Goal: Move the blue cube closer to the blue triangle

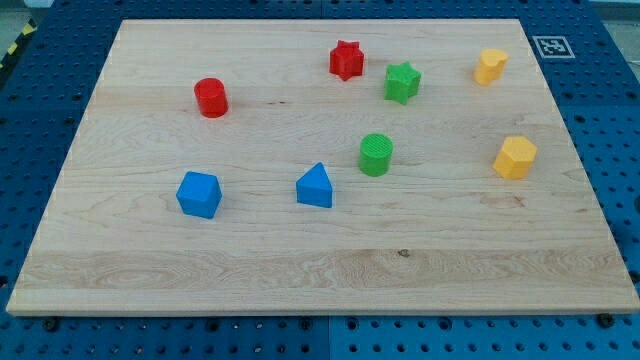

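A: Blue cube (198,194) is sitting well left of the blue triangle (315,187) on the counter (330,270); my tip isn't showing, state unknowable.

B: Judging: approaching the cube's far-left face, pushing straight right, stopping short.

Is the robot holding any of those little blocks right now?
No. No tool shows in the view, and the blue cube sits free on the board, apart from the blue triangle.

Bright, even light, sharp focus, only faint soft shadows beside blocks.
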Available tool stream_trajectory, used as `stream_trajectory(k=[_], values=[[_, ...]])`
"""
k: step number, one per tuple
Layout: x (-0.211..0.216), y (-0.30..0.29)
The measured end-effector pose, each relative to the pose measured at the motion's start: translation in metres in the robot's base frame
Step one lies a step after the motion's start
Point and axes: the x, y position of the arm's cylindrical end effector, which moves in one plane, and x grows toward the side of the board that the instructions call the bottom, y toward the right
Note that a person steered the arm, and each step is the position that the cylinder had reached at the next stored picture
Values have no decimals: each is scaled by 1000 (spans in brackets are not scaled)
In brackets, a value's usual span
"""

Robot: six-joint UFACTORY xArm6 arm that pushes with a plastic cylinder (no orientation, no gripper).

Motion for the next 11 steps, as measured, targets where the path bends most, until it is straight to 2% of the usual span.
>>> stream_trajectory(k=[1, 2, 3, 5, 6, 7, 8, 9, 11], values=[[0, -10], [18, -63], [45, -140], [80, -358], [57, -472], [-7, -553], [-31, -539], [-34, -444], [-34, -345]])
